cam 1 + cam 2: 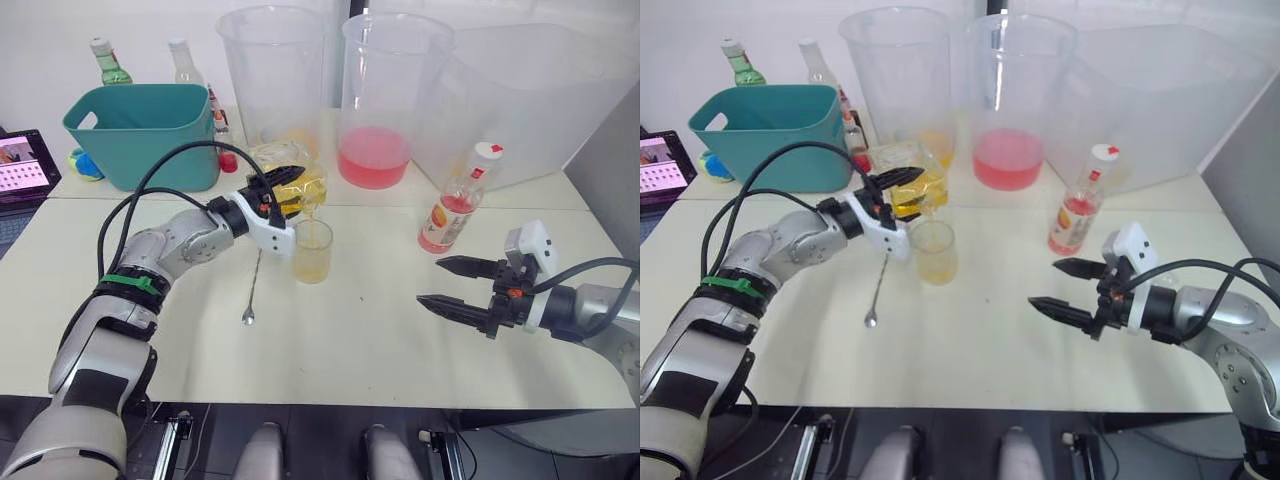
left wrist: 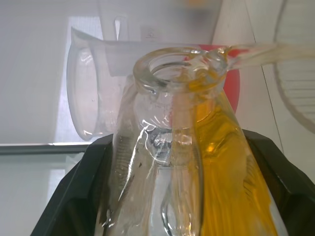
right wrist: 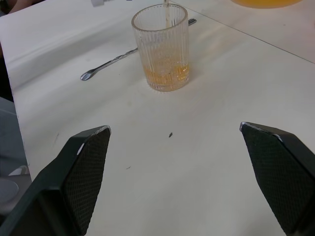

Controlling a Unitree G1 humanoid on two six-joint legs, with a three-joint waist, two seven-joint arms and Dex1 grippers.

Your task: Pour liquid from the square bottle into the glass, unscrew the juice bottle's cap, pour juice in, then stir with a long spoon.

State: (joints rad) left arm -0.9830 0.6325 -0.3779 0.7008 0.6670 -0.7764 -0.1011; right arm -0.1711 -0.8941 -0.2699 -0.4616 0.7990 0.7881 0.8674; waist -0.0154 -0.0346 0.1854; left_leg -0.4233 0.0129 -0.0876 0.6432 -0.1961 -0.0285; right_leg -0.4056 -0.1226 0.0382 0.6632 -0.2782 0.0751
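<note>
Between the fingers of the left gripper, the square bottle is clamped and tipped over, with its neck just above the rim of the glass, and a thin stream of the yellow liquid falls into it; the glass holds only a shallow layer at its bottom. The long spoon lies flat on the table just beside the glass, on the side of the left arm. The right gripper hovers low over the table with its fingers spread wide and nothing between them, well apart from the glass; the juice bottle, its cap on, stands near it, a little farther from the robot. I think the main risk is spilling: the mouth is wide and the stream thin, so a small roll of the wrist could send liquid past the narrow rim. The faceted glass bottle could also slip in the grip, or its neck could knock the light glass over.
</note>
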